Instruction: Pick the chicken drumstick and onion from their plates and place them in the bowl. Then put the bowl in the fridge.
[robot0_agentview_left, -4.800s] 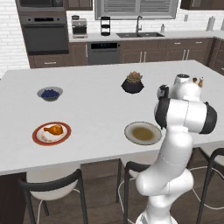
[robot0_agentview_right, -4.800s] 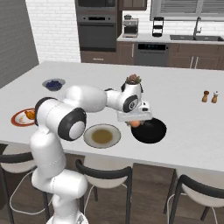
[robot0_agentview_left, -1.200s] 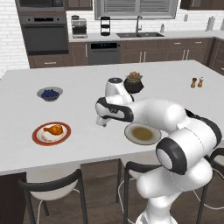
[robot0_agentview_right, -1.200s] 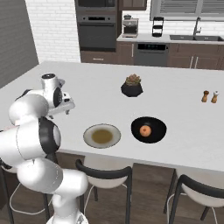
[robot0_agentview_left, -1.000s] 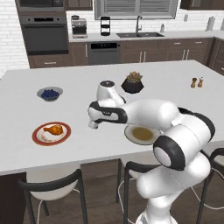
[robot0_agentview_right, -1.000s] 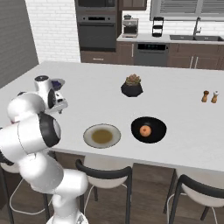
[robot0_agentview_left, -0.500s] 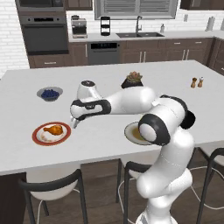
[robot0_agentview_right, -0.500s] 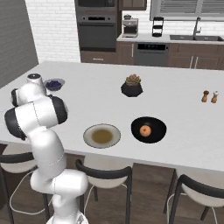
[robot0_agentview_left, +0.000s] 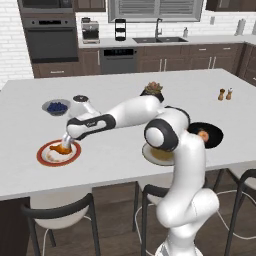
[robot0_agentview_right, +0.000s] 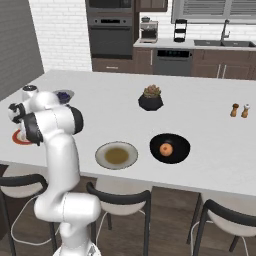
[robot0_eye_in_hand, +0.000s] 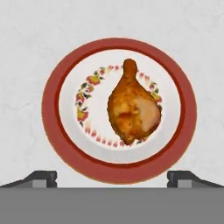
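The golden-brown chicken drumstick (robot0_eye_in_hand: 131, 107) lies on the white plate with a broad red rim (robot0_eye_in_hand: 52, 113), bone tip pointing away in the hand view. My gripper (robot0_eye_in_hand: 114, 177) hovers above it, open, with its fingertips (robot0_eye_in_hand: 41, 177) spread wider than the drumstick. From the left base view the gripper (robot0_agentview_left: 67, 141) hangs just over the drumstick (robot0_agentview_left: 62, 148) on that plate (robot0_agentview_left: 42, 156). The onion (robot0_agentview_right: 166, 149) rests inside the black bowl (robot0_agentview_right: 181, 150), far to the right. The white plate (robot0_agentview_right: 116, 154) beside the bowl holds an olive-brown liquid.
A small grey bowl of blue berries (robot0_agentview_left: 56, 106) stands behind the red-rimmed plate. A black pot with a spiky plant (robot0_agentview_left: 152, 90) sits mid-counter, and salt and pepper shakers (robot0_agentview_left: 225, 94) at the far right. Stools line the counter's near edge.
My arm has swung from the black bowl leftward across the counter and lowered over the red-rimmed plate. The onion stays in the bowl.
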